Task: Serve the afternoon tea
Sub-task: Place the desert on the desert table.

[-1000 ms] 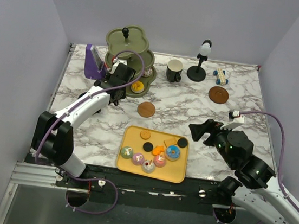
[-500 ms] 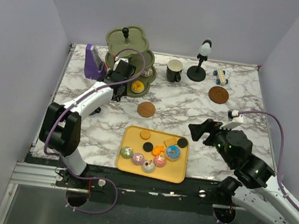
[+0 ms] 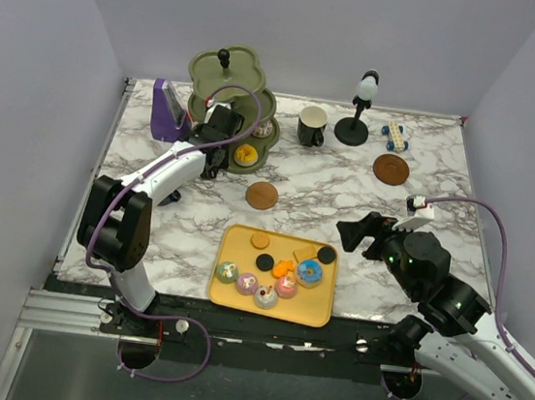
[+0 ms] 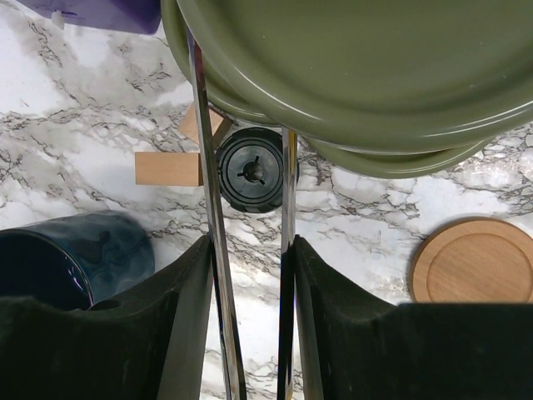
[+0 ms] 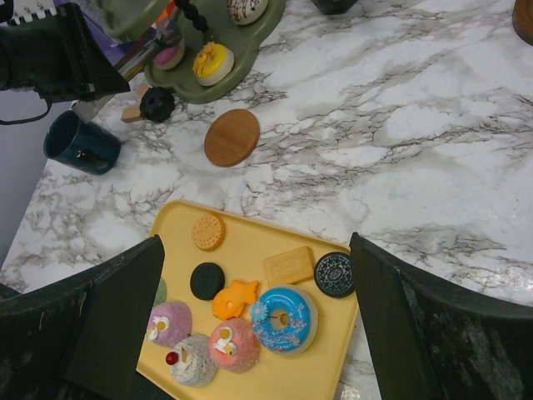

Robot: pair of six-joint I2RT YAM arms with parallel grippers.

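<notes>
The olive-green three-tier stand (image 3: 228, 83) stands at the back left, with a yellow cake (image 3: 245, 155) on its bottom tier. My left gripper (image 3: 212, 146) is at the stand's base. In the left wrist view the gripper (image 4: 250, 243) is shut on thin metal tongs (image 4: 210, 208), whose tips reach between the stand's tiers. The dark-blue mug (image 4: 75, 258) stands left of it and a brown coaster (image 4: 475, 260) lies right. My right gripper (image 3: 356, 232) is open and empty beside the yellow tray (image 5: 250, 250) of treats, including a blue doughnut (image 5: 283, 318). The black cream-lined mug (image 3: 311, 125) stands at the back.
A purple wedge holder (image 3: 168, 112) is left of the stand. A black stand with a white ball (image 3: 360, 104) and a small toy (image 3: 395, 132) are at the back right. A second coaster (image 3: 390, 169) lies right. A black ridged disc (image 4: 250, 169) and wooden blocks (image 4: 166, 168) lie by the stand's base.
My left arm's lower links have swung in and up while its gripper stays at the stand's base. The right arm has not moved.
</notes>
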